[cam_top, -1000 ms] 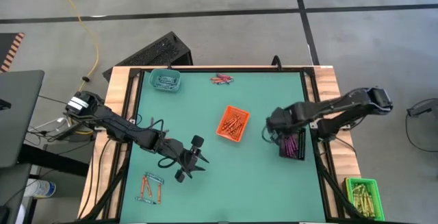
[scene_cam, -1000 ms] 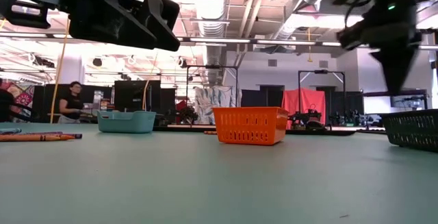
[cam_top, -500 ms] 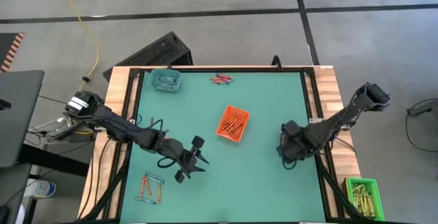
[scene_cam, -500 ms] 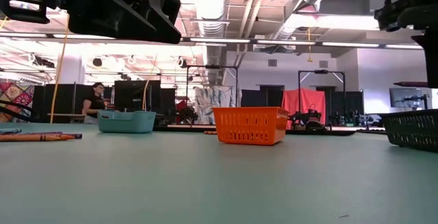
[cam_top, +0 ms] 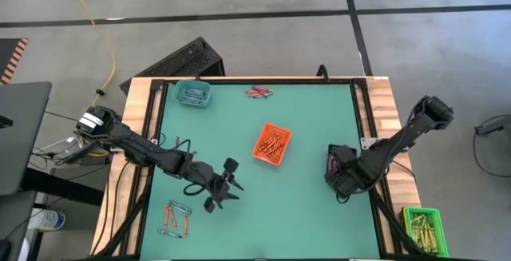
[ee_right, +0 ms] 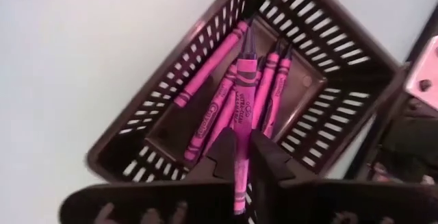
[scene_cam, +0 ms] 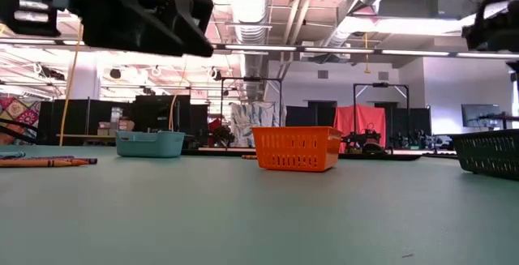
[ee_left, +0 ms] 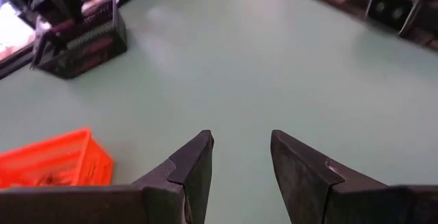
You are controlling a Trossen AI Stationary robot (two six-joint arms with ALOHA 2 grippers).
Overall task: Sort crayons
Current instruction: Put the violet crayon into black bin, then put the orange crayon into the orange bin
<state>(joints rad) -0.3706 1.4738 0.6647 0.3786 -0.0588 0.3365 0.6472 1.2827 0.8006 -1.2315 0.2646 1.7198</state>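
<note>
My right pincer (ee_right: pixel 241 157) hangs directly over the dark basket (ee_right: pixel 328 29) at the right edge of the desk (cam_top: pixel 303 213). Its fingers pinch a pink crayon (ee_right: pixel 239 176) upright, blunt end pointing down into the basket, where several more pink crayons (ee_right: pixel 236 94) already lie slanted across the bottom. So the step in hand is the drop: this pink one belongs with its fellows, and I judge it is lined up well enough. The next move calls only for parting the fingers while staying above the rim, so the crayon falls inside and does not tip over the wall, then lifting clear.

My left pincer (ee_left: pixel 239 159) hovers over bare desk near the middle left, fingers spread apart with nothing between them. Just beyond it on the near left lies a small loose group of crayons (cam_top: pixel 175 219), orange-red and blue-grey, unsorted. Another small cluster of reddish-pink crayons (cam_top: pixel 259 92) lies at the far edge. The orange basket (cam_top: pixel 272 144) in the middle holds orange-red crayons, and the teal basket (cam_top: pixel 192 94) at the far left corner holds blue-grey ones. I judge the sorting well along but not done, and the left arm's nearest work is that loose group beside it.
</note>
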